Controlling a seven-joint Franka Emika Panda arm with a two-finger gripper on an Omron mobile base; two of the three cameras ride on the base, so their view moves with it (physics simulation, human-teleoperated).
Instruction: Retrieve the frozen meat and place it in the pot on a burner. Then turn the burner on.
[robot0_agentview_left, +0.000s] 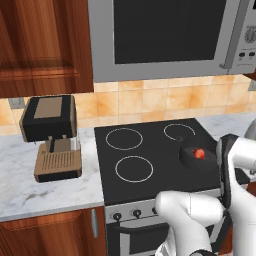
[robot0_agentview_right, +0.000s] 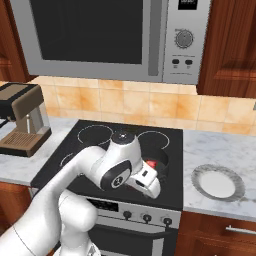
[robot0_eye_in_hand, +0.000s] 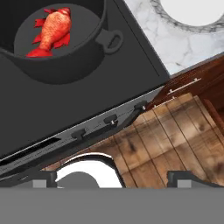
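White and folded at the elbow, the arm (robot0_agentview_right: 60, 200) bends over the front of the stove (robot0_agentview_left: 130, 180), its wrist turned down so the claw (robot0_eye_in_hand: 112, 177) hangs with its jaws spread wide and nothing between them, above the stove's front edge and its row of knobs (robot0_eye_in_hand: 109, 119), with bare wooden floor (robot0_eye_in_hand: 175, 144) below. The red-pink meat (robot0_eye_in_hand: 51, 30) lies inside the black pot (robot0_eye_in_hand: 65, 65) on the stove's front right burner, clear of the claw. To the pot's right the marble counter (robot0_agentview_right: 220, 150) carries a pale grey dish (robot0_agentview_right: 216, 182), and a coffee machine (robot0_agentview_left: 52, 137) stands well off to the left.
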